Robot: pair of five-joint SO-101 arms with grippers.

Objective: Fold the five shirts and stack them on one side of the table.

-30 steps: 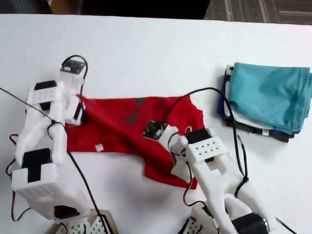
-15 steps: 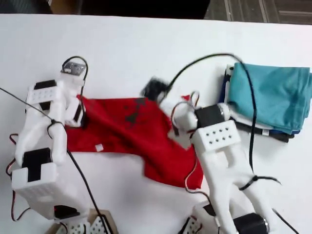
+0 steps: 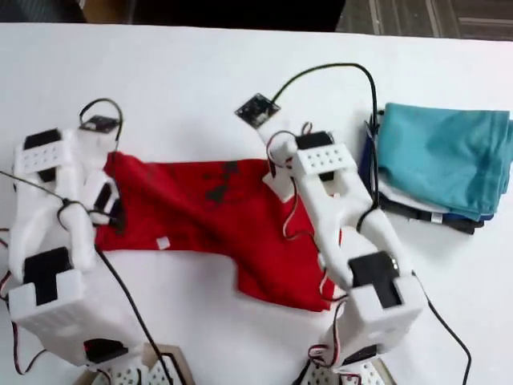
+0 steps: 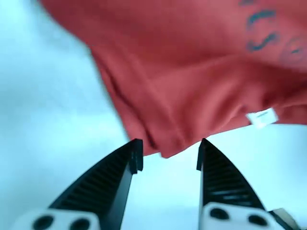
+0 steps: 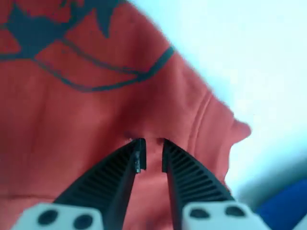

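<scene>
Red shirt (image 3: 200, 216) lies mid-table, its dark print and white tag (image 4: 262, 117) unreadable. Left gripper (image 4: 167, 153) is wide apart and empty at the shirt's left edge. Right gripper (image 5: 149, 153) is barely parted, tips on the cloth at right. Folded stack (image 3: 441, 160) sits far right.

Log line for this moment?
red shirt: lying on table | left pincer: open, at shirt's edge | right pincer: over shirt's far edge | folded stack: at table's side
</scene>
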